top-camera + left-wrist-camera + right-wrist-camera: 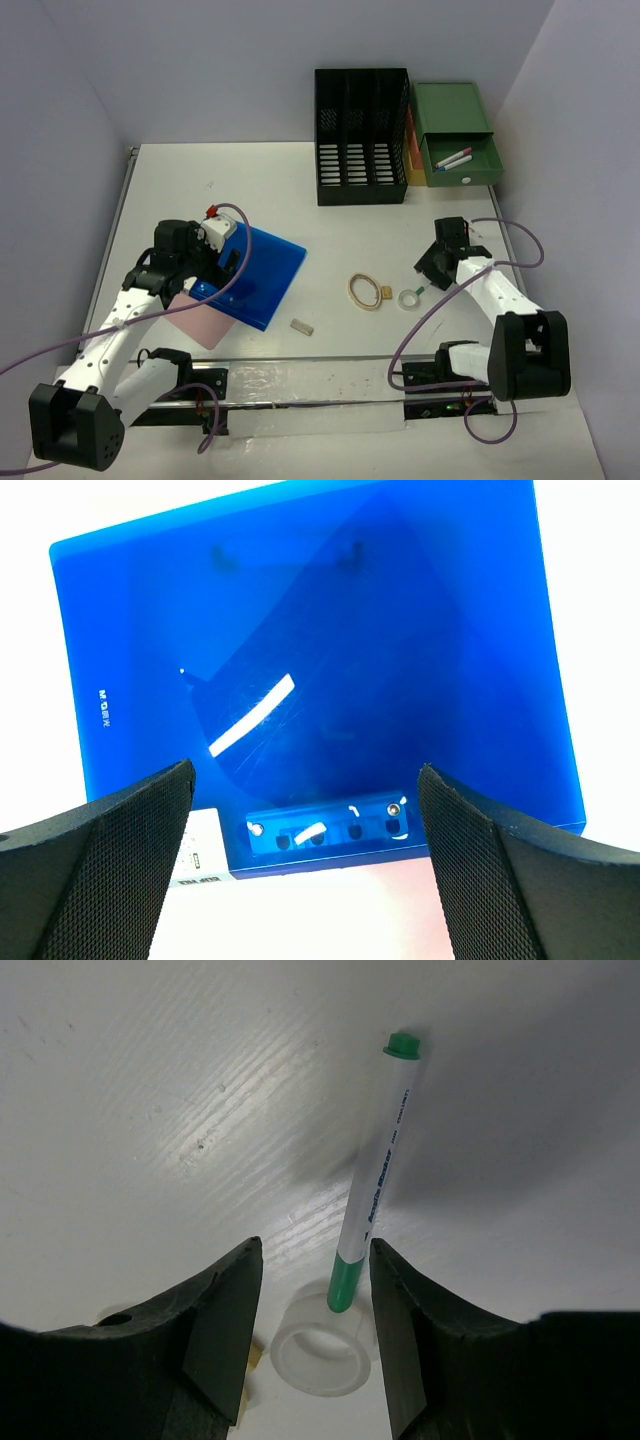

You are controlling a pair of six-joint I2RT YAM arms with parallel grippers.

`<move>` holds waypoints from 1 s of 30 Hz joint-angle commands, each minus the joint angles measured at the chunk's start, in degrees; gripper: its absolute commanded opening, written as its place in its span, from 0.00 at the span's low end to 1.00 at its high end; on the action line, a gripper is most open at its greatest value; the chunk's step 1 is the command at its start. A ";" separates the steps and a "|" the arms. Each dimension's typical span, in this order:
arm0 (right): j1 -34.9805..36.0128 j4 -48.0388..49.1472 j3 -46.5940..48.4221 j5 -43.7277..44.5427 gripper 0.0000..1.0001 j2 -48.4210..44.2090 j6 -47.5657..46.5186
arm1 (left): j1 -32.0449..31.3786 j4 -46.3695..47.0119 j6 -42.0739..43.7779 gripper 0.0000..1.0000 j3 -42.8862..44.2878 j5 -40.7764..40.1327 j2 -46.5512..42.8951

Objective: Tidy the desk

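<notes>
While the desk [250, 190] spreads out beneath the black file rack [362, 135], the left gripper [305, 770] gapes wide over one blue folder [270, 265], near-left of the rack. Nearer than the rack lie one tan ring [364, 291] and one white tape roll [408, 298]. Near-right of it, the right gripper [312, 1250] stands half-parted astride one green marker [375, 1160], not clamping it.

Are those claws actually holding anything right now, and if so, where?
Nothing is held. The left claw hangs open over the blue folder; the right claw straddles one end of the green marker, with a gap showing.
</notes>
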 commanded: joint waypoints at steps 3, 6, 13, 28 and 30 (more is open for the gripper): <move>0.35 2.12 -0.24 3.67 0.55 1.81 1.25 | -0.15 2.65 0.04 0.99 0.38 0.06 -0.58; 0.35 2.86 -1.06 2.70 0.55 4.10 1.66 | -0.15 2.56 0.04 0.99 0.41 -0.08 -0.57; 0.40 5.57 -0.63 2.67 0.38 9.72 2.26 | -0.15 2.56 0.04 0.99 0.32 -0.18 -0.93; 6.60 4.25 2.78 3.49 0.00 -0.94 -2.35 | -0.15 2.59 -0.07 0.99 0.41 -0.58 -0.36; 11.25 3.21 5.96 2.94 0.00 -3.15 -2.49 | -0.15 2.65 -0.13 0.99 0.41 -0.85 -0.27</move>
